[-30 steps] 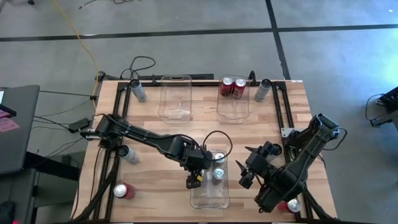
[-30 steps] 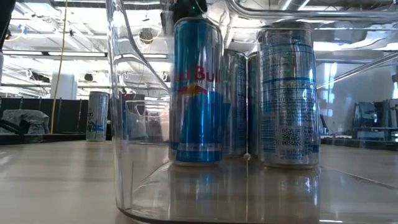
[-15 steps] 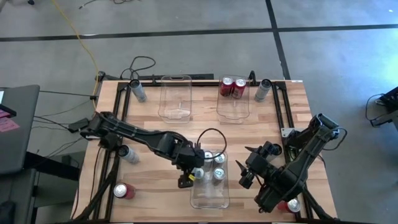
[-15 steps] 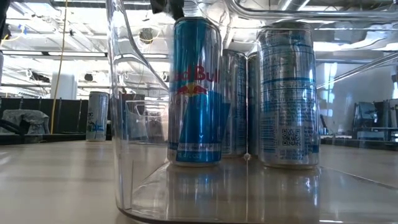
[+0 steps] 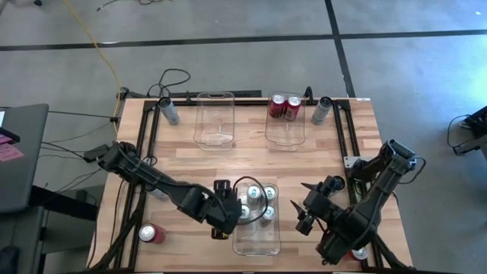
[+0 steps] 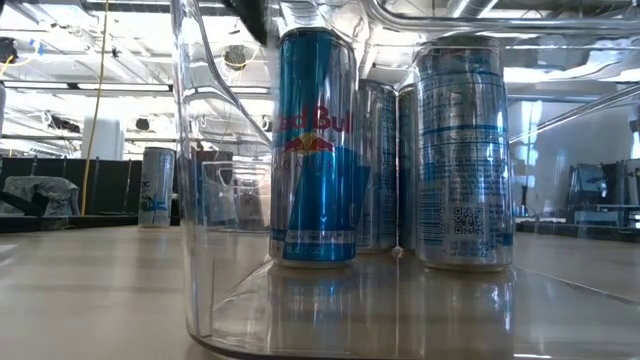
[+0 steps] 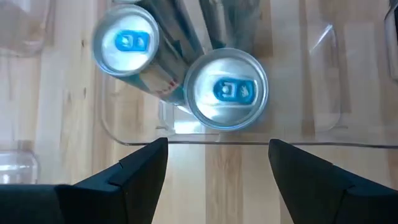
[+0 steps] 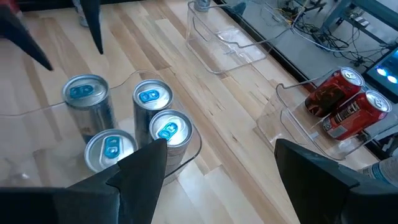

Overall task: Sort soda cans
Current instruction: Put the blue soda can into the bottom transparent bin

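Several silver-blue soda cans point(image 5: 256, 205) stand upright on their bases in the near clear bin point(image 5: 257, 240); the low view shows them close up point(image 6: 315, 150). Two red cans point(image 5: 283, 106) stand in the far right bin. Single cans rest on the table: grey ones point(image 5: 167, 110) point(image 5: 321, 110) at the far edge and a red one point(image 5: 151, 233) near left. My left gripper point(image 5: 227, 221) point(image 7: 217, 144) is open, just outside the near bin's left wall. My right gripper point(image 5: 306, 205) point(image 8: 221, 146) is open, right of that bin. Neither touches anything.
An empty clear bin point(image 5: 214, 118) sits at the far middle. Another can point(image 5: 156, 187) stands under my left arm, and a red one point(image 5: 358, 251) sits under my right forearm. Black frame rails run along the table's left and right sides.
My left gripper has drawn back from above the near bin toward the table's left. A silver-blue can stays standing in the bin where the gripper was. My right arm has shifted slightly toward the near edge.
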Motion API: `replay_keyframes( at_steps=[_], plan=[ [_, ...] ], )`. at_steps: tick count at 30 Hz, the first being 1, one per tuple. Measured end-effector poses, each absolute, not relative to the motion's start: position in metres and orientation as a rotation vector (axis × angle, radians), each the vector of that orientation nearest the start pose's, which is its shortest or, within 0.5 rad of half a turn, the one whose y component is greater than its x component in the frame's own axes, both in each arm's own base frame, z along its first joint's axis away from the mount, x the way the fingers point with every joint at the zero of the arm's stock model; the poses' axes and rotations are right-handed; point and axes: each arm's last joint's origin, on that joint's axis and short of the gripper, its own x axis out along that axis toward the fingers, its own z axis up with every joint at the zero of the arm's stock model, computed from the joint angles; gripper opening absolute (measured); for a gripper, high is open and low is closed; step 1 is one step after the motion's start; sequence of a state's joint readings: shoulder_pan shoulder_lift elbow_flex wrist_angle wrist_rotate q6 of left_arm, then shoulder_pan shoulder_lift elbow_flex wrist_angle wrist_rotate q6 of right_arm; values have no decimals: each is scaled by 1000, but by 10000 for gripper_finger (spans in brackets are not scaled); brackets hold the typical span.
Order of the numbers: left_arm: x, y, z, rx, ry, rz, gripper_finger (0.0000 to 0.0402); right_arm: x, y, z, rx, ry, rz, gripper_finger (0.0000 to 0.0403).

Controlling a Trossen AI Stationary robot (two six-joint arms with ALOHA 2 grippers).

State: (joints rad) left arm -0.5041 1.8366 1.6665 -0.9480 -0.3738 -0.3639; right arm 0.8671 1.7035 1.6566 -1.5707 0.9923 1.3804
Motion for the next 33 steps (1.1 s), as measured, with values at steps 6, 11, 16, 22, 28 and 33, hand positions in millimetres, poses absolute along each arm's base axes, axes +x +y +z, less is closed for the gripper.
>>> replay_keyframes(
  at_steps=[6,11,16,22,28,33],
  plan=[
    [336,-184,267,147,985,58,275,208,216,330,-17,629,-624,315],
    [324,-182,272,109,898,88,275,208,215,331,-25,609,-628,315],
    [310,-173,270,26,770,69,275,208,215,331,-26,604,-629,315],
    [293,-163,241,-80,588,7,275,209,215,331,-26,603,-629,315],
    [286,-155,211,-132,408,-35,275,209,215,331,-27,601,-630,315],
    [284,-148,203,-156,354,-37,275,209,214,331,-25,601,-633,315]
  ],
)
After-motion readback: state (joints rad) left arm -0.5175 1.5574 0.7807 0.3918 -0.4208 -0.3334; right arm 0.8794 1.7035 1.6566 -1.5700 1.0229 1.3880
